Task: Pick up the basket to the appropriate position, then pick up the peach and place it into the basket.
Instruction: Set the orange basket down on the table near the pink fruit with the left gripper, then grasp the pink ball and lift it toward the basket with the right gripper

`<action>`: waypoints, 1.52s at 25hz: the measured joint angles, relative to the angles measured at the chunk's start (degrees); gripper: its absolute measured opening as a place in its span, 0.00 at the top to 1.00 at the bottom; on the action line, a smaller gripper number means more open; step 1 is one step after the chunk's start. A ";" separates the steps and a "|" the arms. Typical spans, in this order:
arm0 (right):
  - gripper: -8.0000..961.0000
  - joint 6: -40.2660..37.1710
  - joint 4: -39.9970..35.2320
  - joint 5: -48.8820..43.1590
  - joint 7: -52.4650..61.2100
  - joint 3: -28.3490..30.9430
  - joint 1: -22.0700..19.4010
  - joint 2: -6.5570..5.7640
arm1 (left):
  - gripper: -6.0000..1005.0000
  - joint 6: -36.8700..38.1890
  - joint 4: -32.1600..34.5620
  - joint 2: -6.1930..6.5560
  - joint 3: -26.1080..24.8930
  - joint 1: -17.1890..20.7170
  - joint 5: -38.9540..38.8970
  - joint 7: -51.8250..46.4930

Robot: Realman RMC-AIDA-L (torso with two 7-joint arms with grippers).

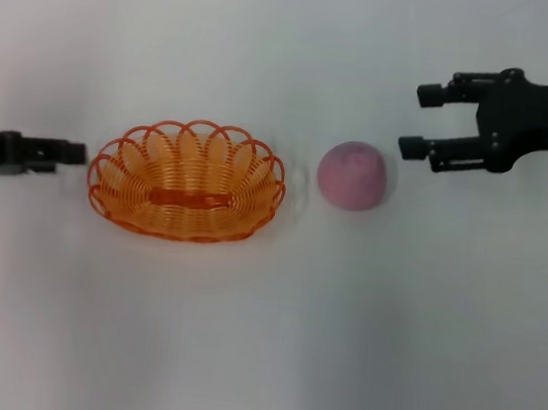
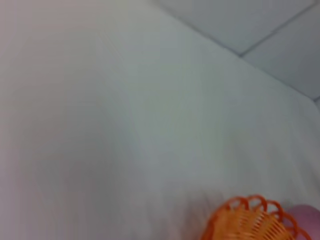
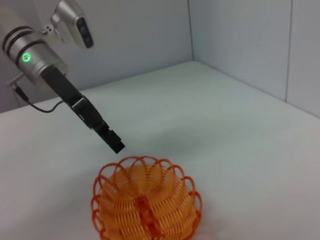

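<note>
basket (image 1: 185, 194): one, empty | peach (image 1: 354, 176): one, beside it | right pincer (image 1: 416, 120): released | left pincer (image 1: 72, 153): opening

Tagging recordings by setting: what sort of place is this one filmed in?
Probably a lab or test bench, not a home. A plain white table holds only an orange wire basket and a pink peach, with bare pale wall panels behind. The left hand and right hand flank them.

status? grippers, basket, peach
Left gripper opening beside basket, apart. Right gripper open beside peach, not gripping. Peach outside basket. Nothing between them.
</note>
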 joint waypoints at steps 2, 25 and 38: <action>0.17 0.21 -0.34 0.18 0.98 1.56 0.34 0.04 | 0.35 -0.26 1.80 0.00 -2.39 0.90 -0.94 5.25; 0.18 -12.27 -19.05 -23.18 25.20 -2.60 11.29 0.93 | 0.10 15.17 -1.81 -1.16 -4.45 7.87 -13.20 50.14; 0.19 -3.36 -14.79 -27.41 26.79 -12.08 11.88 2.14 | 0.11 13.06 -1.19 -0.82 -4.10 6.89 -4.05 48.65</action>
